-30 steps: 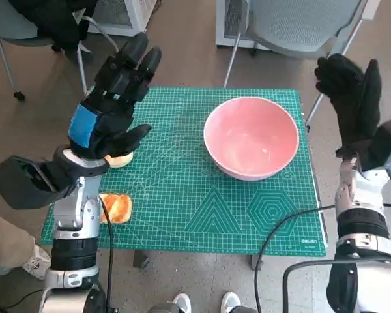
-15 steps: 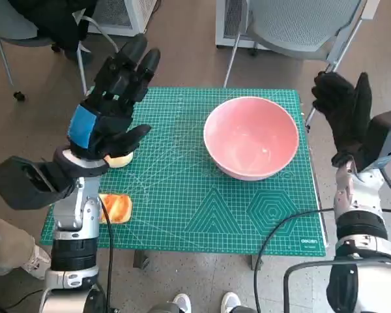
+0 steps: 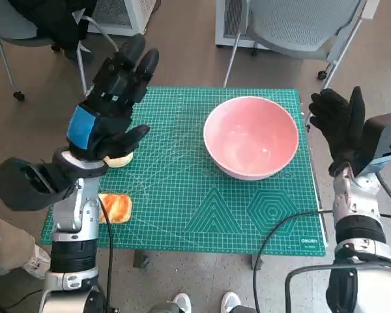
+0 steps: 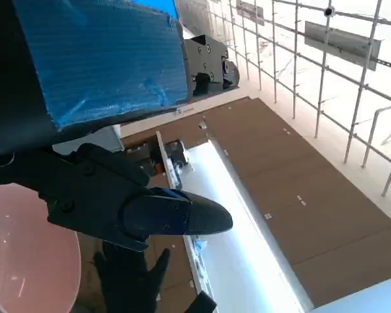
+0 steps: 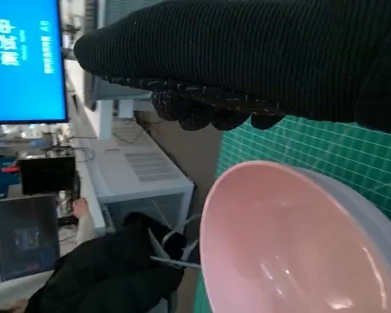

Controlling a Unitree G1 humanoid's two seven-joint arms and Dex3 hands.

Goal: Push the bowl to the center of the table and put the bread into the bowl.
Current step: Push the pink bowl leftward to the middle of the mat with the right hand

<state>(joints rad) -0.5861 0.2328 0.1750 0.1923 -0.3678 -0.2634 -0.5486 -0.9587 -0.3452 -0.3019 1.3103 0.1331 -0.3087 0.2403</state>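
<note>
A pink bowl (image 3: 251, 136) stands on the right half of the green mat (image 3: 182, 195), empty; the right wrist view shows its pink inside (image 5: 280, 248) close under the glove. My right hand (image 3: 341, 124) hangs open beside the bowl's right rim, just off the table edge, not touching it. My left hand (image 3: 112, 98) is raised open over the mat's left side, holding nothing. Beneath it a pale piece of bread (image 3: 119, 159) peeks out. A second, toasted piece of bread (image 3: 116, 208) lies near the mat's front left corner, beside my left forearm.
A grey chair (image 3: 300, 26) stands behind the table on the right. Another chair draped with dark clothing (image 3: 45, 23) stands at the back left. A person's shoe (image 3: 34, 261) shows at the lower left. A black cable (image 3: 280, 228) crosses the mat's front right corner.
My right hand has come down and inward toward the bowl's right rim. The left hand and the bowl have stayed where they were.
</note>
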